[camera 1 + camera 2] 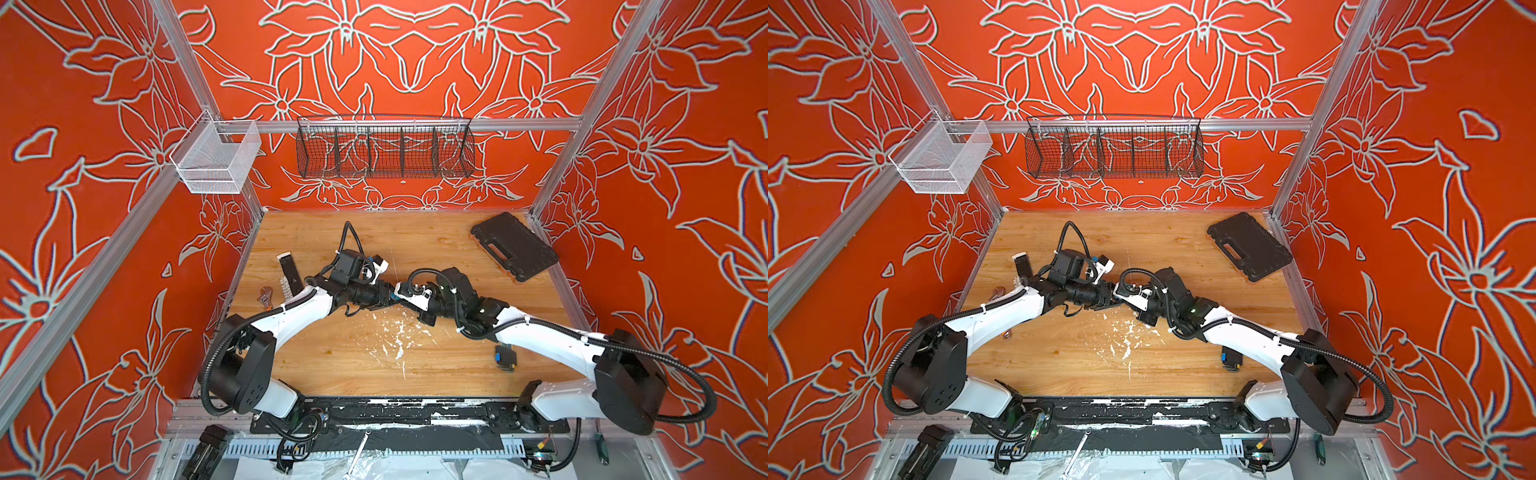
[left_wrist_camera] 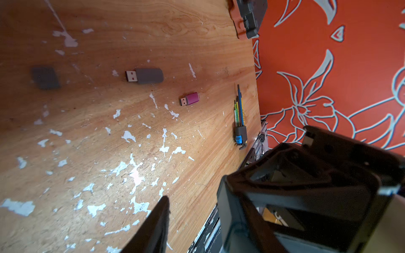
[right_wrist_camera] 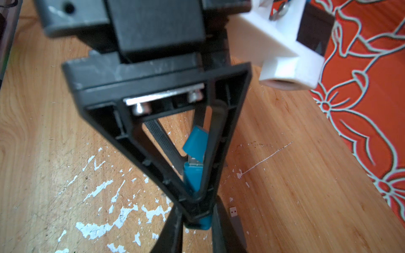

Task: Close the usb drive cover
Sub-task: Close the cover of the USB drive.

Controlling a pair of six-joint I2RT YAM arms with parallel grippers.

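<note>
Above table centre: right claw clenched on drive; left claw stood released, cap askew on plug. Capping half done; next move likely needed straight push home.

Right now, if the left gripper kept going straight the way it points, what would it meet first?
The blue drive, with its cap crooked on the plug, held by the right gripper head-on opposite. The left gripper is right at it; which part touches first is unclear.
</note>
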